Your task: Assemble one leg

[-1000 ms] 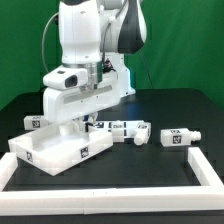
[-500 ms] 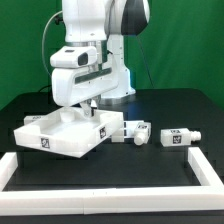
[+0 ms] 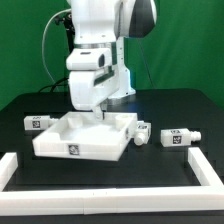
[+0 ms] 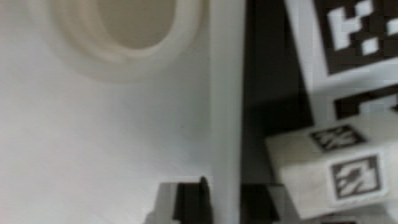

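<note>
On the black table (image 3: 175,108), four legs (image 3: 35,123) (image 3: 143,133) (image 3: 177,138), and above it one white panel (image 3: 80,140)

Four stubby white tagged pegs lie on their sides on the black desk (image 3: 185,105): the first leg (image 3: 37,123) at the exterior view's left, the second leg (image 3: 143,133) and the third leg (image 3: 177,138) (close together) at its right, the fourth leg hidden behind the panel.

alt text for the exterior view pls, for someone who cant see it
A white robot arm reaches down, its gripper closed on the far rim of a large white square panel held above a black table. One small tagged white leg lies off the panel's side at the exterior view's left, and two more legs lie at its right.
</note>
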`<state>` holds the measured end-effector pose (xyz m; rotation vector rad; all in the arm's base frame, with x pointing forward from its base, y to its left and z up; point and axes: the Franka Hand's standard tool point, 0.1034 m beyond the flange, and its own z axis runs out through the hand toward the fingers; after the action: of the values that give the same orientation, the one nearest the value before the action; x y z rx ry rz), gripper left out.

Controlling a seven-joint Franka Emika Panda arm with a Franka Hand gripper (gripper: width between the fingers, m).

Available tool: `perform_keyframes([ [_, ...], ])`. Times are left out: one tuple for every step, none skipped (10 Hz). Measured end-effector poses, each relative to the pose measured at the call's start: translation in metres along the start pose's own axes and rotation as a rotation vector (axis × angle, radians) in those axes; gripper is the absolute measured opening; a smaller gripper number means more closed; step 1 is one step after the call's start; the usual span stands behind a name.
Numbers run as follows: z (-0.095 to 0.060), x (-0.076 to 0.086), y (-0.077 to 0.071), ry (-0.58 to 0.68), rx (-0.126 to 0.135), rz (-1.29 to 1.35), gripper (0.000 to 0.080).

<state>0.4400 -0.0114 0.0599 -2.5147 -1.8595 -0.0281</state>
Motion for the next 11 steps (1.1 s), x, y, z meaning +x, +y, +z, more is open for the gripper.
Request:
perform_keyframes([
  [0.0, 0.027, 0.006, -0.002, -0.003, 0.007, 0.0054],
  [-0.001, 0.029, 0.005, 0.013, -0.042, 0.011, 0.0054],
  [0.002, 0.021, 0.0, 0.005, -0.021, 0.022, 0.0054],
  [0.004, 0.02, 0.0, 0.004, -0.016, 0.025, 0.0054],
  [0.004, 0.02, -0.001, 0.003, -0.014, 0.025, 0.0054],
  [0.005, 0.019, -0.001, 0.003, -0.012, 0.023, 0.0054],
  [0.007, 0.015, 0.003, 0.005, -0.018, -0.06, 0.0054],
  [0.013, 0.016, 0.013, 0.01, -0.011, -0.136, 0.0054],
  [0.021, 0.023, 0.02, 0.017, 0.002, -0.178, 0.0054],
  [0.026, 0.032, 0.023, 0.022, 0.014, -0.19, 0.0054],
  [0.031, 0.045, 0.023, 0.03, 0.018, -0.198, 0.0054],
])
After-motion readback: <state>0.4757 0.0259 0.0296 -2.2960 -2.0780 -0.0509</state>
